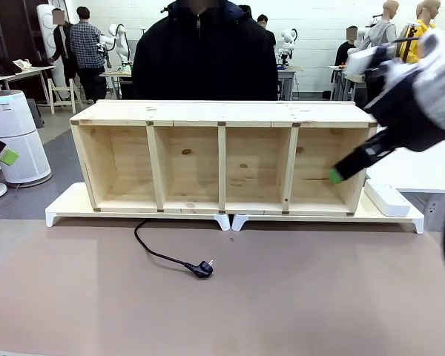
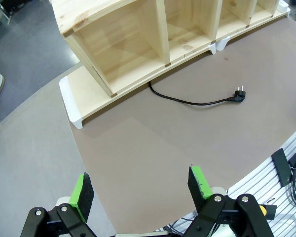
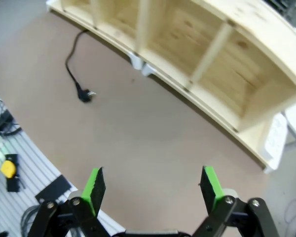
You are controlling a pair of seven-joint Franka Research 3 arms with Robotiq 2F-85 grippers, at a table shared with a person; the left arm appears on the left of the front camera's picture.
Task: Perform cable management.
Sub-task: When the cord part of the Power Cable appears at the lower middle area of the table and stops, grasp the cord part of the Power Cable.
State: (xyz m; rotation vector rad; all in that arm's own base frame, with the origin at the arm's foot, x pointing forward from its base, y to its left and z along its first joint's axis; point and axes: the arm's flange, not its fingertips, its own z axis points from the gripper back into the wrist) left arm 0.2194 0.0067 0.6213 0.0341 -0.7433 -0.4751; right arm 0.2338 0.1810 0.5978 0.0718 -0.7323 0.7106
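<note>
Found the cable [image 1: 163, 257] lying loose at lower centre of the front view, trailing from under the shelf [image 1: 222, 113] to its plug [image 1: 202, 268]. Judged light, thin and limp; best pinched just behind the stiff plug. Noted open table [image 1: 319, 304] around it, with the shelf edge close behind. Saw left gripper [image 2: 139, 186] and right gripper [image 3: 155, 183] spread wide, empty.

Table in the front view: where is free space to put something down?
The brown table surface right of the plug is bare, up to the shelf. Also left of the cable. Crowded: the right shelf end, by the power strip and the right gripper.
</note>
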